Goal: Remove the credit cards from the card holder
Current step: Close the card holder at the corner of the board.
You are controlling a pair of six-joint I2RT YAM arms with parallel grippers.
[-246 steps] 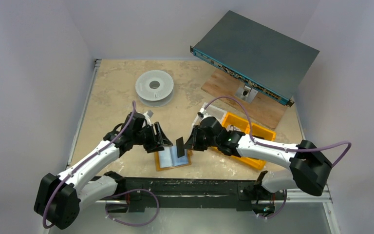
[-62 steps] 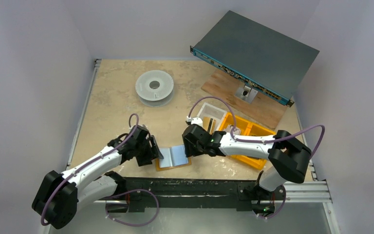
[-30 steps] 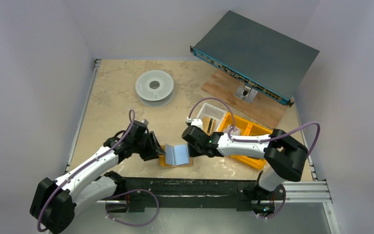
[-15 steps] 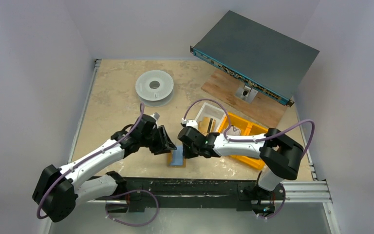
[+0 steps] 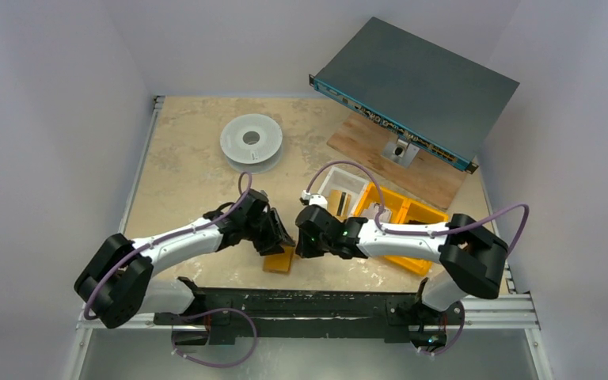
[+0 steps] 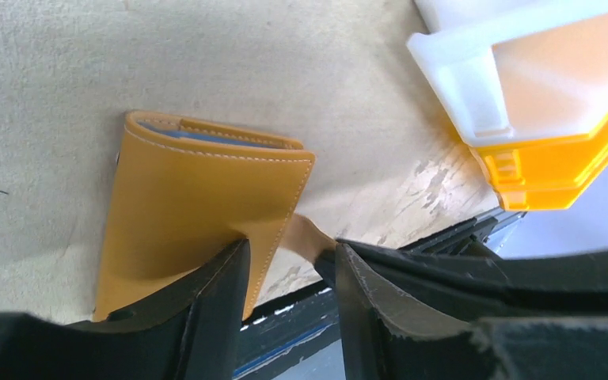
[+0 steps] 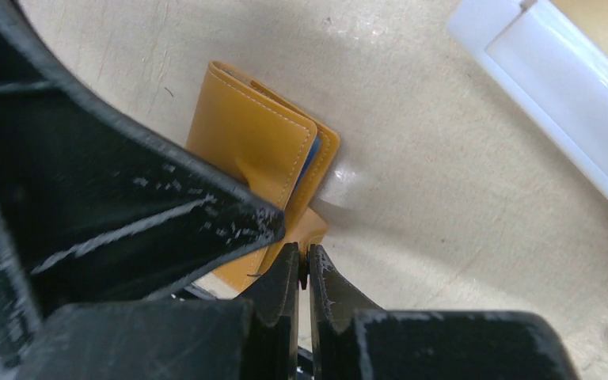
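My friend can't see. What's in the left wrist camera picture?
A mustard-orange card holder lies folded shut on a beige table, a sliver of blue showing at its edge. Its strap tab sticks out between the two spread black fingers. A white bin and an orange bin show at upper right.

I saw left gripper (image 6: 289, 265) and right gripper (image 7: 303, 265) crowding each other over card holder (image 5: 279, 260); orange bins (image 5: 412, 218) blocked right, table (image 5: 182, 174) open leftward.

A robotics lab cell — plain pale walls (image 5: 47, 119) box in a mottled beige table (image 5: 190, 134), two cabled arms (image 5: 182, 241) bolt to a black rail (image 5: 309, 305), with a rack-mount chassis (image 5: 419, 79), grey spool (image 5: 251, 141) and orange bins (image 5: 412, 214) about.
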